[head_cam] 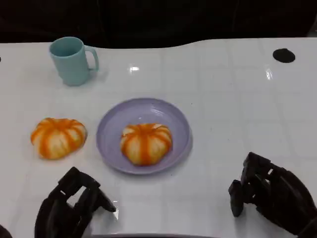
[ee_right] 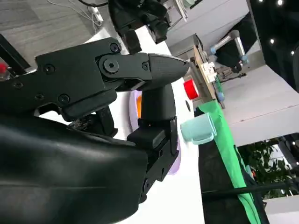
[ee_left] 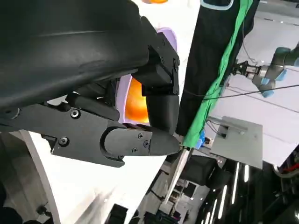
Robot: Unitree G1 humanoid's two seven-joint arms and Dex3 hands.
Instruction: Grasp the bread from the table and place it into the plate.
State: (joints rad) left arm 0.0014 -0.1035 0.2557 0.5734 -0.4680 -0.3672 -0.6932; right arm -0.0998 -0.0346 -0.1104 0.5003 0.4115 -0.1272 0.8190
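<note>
I saw one bread (head_cam: 58,137) at frame left above my left hand (head_cam: 74,206), one bread (head_cam: 146,143) on plate (head_cam: 110,124); both hands, right hand (head_cam: 270,191) included, empty, fingers closed.

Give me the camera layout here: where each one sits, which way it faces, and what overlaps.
Head view: up on the robot, looking down at the table, plate, two breads, cup; left hand and right hand at the near edge.
Left wrist view: behind the left hand, facing across the table to the plate and bread.
Right wrist view: behind the right hand, facing the plate and cup.
Shared: plate shows in all three.
</note>
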